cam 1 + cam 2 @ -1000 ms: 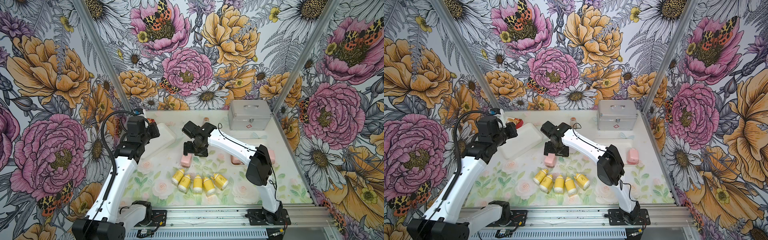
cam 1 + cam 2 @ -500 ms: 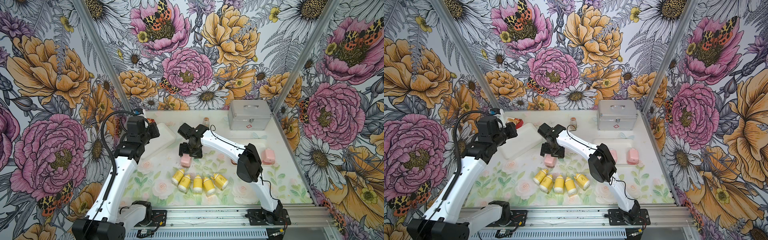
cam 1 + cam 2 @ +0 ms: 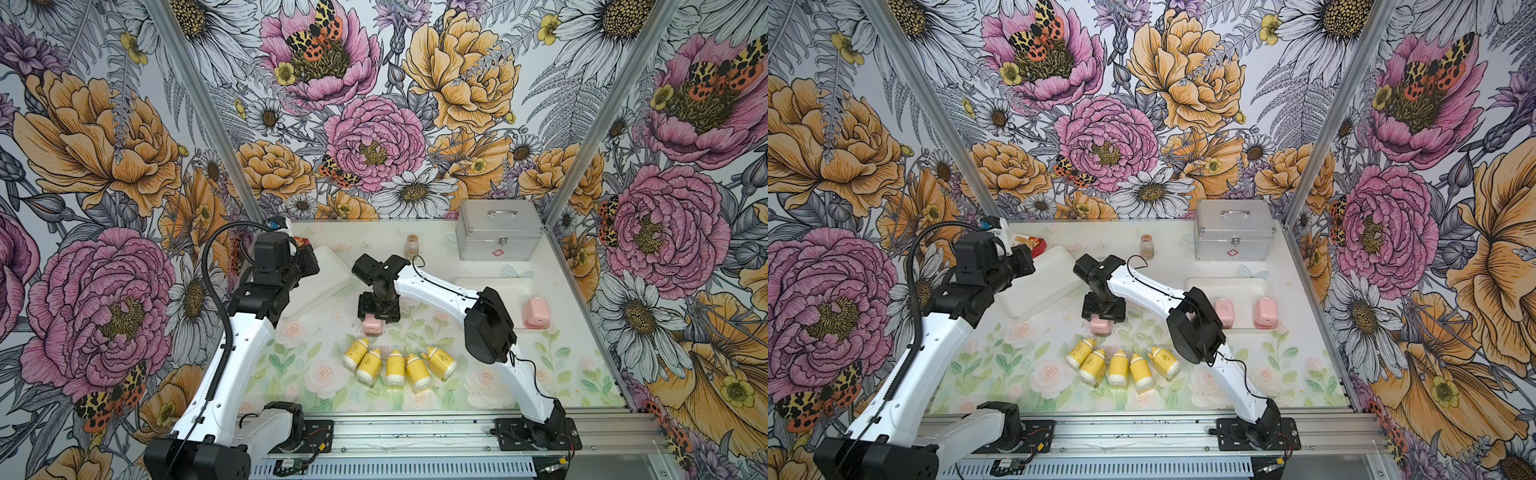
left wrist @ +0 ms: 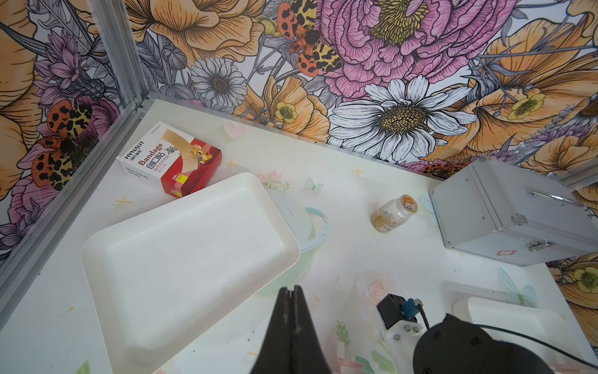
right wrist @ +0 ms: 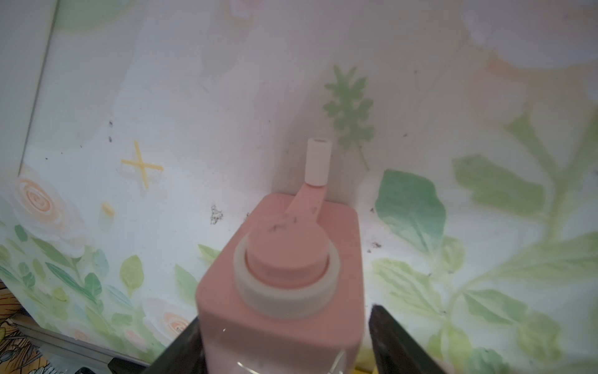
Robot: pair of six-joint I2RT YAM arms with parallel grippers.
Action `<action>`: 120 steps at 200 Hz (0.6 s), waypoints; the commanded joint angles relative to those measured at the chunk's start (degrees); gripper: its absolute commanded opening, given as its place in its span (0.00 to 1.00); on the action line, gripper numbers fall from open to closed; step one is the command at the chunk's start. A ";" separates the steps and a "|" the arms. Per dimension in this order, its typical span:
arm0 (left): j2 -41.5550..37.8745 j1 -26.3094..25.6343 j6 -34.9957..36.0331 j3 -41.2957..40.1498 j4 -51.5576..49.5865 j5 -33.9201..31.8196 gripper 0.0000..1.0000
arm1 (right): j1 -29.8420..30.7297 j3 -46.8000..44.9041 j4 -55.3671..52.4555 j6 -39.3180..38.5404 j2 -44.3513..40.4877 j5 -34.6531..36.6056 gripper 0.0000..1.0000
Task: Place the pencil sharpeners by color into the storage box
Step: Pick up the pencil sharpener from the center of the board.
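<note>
Near the middle of the surface [image 3: 316, 328], the right claw [image 3: 377, 319] points down over one pink pencil sharpener [image 3: 372, 328]. In the right wrist view this sharpener stands between the two fingers [image 5: 184, 343]. One finger touches its side and the other is just beside it with a thin gap, so the claw is open around it and not clamped on it. The sharpener rests on the surface, and its small crank handle [image 5: 318, 165] points away from the claw.

Five yellow pencil sharpeners [image 3: 395, 368] lie side by side in a row between this pink one and the front edge, with their narrow tops towards the back edge. Two other pink pencil sharpeners [image 3: 1265, 312] stand in the storage box [image 3: 1225, 286] near the right edge, along its front wall.

The left claw [image 4: 293, 294] hangs in the air with its fingers pressed together. It is near the second storage box [image 4: 194, 252], which lies at an angle close to the left edge. A bandage box [image 4: 171, 158] sits in the back left corner, just beside this storage box. A small clear jar [image 3: 412, 245] stands near the back edge, and a silver case [image 3: 498, 235] stands in the back right corner.
</note>
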 commanded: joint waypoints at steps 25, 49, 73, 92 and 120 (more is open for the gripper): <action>-0.80 0.53 -0.34 0.52 0.45 0.35 0.00 | 0.32 0.89 -0.04 -0.97 1.91 0.40 0.67; -0.79 0.54 -0.34 0.51 0.44 0.35 0.00 | 0.35 0.63 -0.04 -1.67 2.12 0.31 0.58; -0.89 0.53 -0.35 0.59 0.44 0.47 0.00 | 0.06 -0.07 -0.04 -2.45 1.46 0.63 0.51; -0.89 0.53 -0.43 0.52 0.44 0.53 0.00 | -0.18 -1.08 -0.04 -3.60 0.17 1.65 0.45; -0.91 0.53 -0.34 0.54 0.44 0.47 0.00 | -0.74 -2.85 -0.07 -6.29 -2.05 2.93 0.38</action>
